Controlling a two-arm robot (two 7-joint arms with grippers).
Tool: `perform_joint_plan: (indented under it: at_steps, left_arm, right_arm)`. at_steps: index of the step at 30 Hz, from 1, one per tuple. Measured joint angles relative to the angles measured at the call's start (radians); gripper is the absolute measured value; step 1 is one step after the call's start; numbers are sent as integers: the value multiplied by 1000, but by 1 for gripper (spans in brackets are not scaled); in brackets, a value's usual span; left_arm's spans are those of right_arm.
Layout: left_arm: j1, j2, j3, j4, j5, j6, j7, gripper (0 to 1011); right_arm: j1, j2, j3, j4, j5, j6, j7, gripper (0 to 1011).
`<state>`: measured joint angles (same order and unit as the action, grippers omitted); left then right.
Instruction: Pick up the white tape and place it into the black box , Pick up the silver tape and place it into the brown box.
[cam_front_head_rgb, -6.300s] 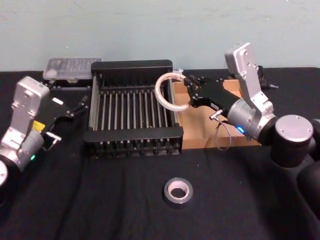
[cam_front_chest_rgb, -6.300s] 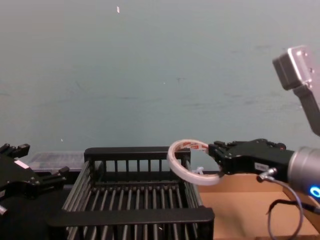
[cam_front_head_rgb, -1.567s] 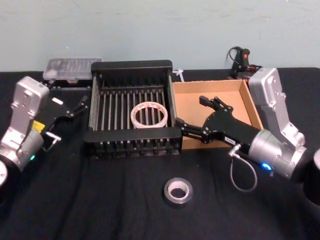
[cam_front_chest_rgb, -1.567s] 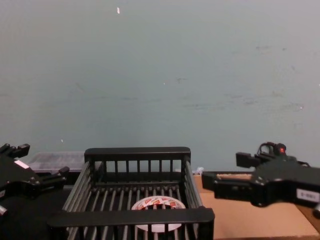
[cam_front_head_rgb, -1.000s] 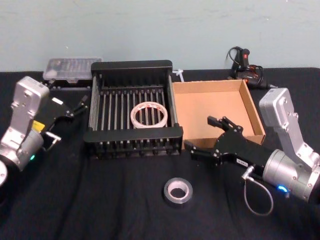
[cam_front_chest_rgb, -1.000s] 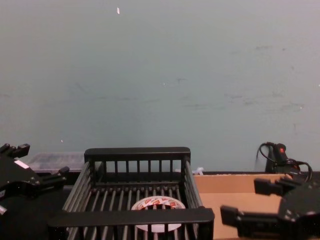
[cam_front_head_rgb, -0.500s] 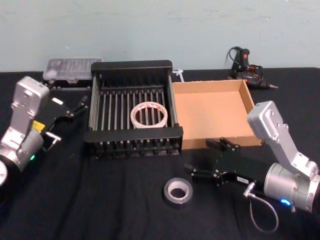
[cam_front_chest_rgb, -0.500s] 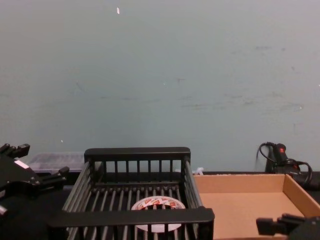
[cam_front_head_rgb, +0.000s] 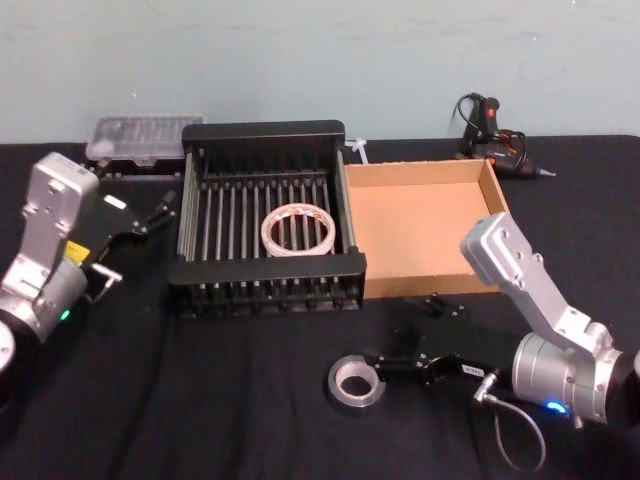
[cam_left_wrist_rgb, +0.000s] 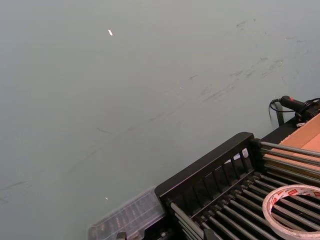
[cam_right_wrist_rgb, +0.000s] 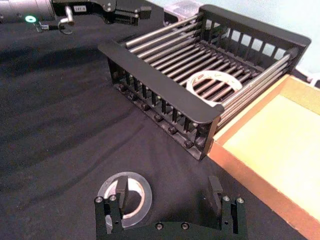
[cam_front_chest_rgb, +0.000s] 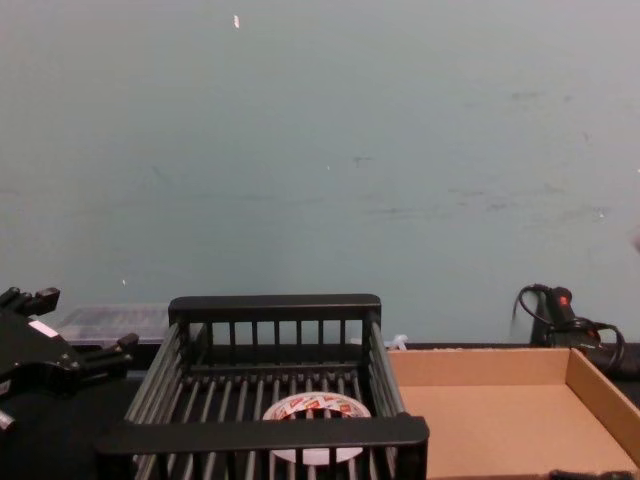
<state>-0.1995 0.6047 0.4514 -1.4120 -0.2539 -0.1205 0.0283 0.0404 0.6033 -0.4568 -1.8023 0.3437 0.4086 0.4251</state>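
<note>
Near the table's front, the right gripper (cam_front_head_rgb: 400, 345), jaws spread, flanks the silver tape (cam_front_head_rgb: 356, 382), evidently for pickup; white tape (cam_front_head_rgb: 297, 229) lies in the black box (cam_front_head_rgb: 262, 131).

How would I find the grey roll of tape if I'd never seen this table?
Start at the black box in the middle of the black table, then look at the bare cloth in front of it, toward the robot. The silver tape lies flat there, just by the open right gripper. It is dark grey with a pale centre, unlike the white tape inside the crate.
</note>
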Motion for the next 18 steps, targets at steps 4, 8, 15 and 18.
perform_joint_plan:
  at_steps: [4, 8, 15, 18]
  left_arm:
    - [0, 0, 0, 0, 0, 0, 0, 1001]
    - [0, 0, 0, 0, 0, 0, 0, 1001]
    - [0, 0, 0, 0, 0, 0, 0, 1001]
    - [0, 0, 0, 0, 0, 0, 0, 1001]
  right_arm:
    - [10, -6, -12, 13, -8, 10, 1, 1002]
    - [16, -12, -23, 25, -19, 13, 2, 1002]
    - [17, -20, -33, 37, -28, 12, 9, 1002]
    - [19, -22, -38, 40, -33, 12, 11, 1002]
